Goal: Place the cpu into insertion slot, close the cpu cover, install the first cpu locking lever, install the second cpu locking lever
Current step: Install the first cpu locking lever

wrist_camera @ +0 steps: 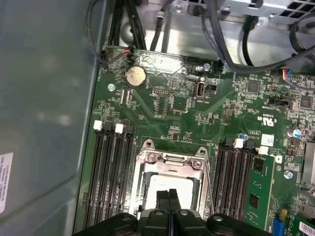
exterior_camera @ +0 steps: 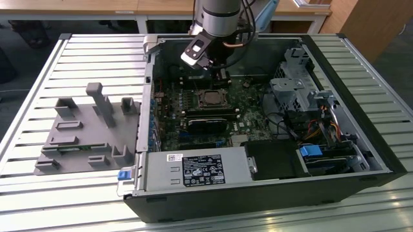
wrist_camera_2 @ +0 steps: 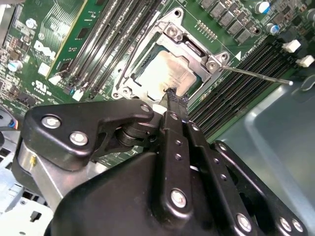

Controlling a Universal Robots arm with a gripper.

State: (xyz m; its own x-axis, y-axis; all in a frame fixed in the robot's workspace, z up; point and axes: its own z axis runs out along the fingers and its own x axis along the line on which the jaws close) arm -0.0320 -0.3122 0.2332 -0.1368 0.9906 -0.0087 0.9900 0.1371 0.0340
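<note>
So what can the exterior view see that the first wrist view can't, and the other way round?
Exterior view: the whole black computer case, the grey holder beside it on the slatted table, and the robot arm above it. First wrist view: the round silver battery and the white clips by the memory slots. Both: the cpu lying in its socket, the cpu cover framing it, and the jaws close by it.

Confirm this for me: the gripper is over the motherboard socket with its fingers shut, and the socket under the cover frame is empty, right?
No, the socket is not empty. The second wrist view shows the cpu lying in it, its silver-tan top visible through the window of the cpu cover. The rest holds: the gripper is over the socket, fingers shut.
</note>
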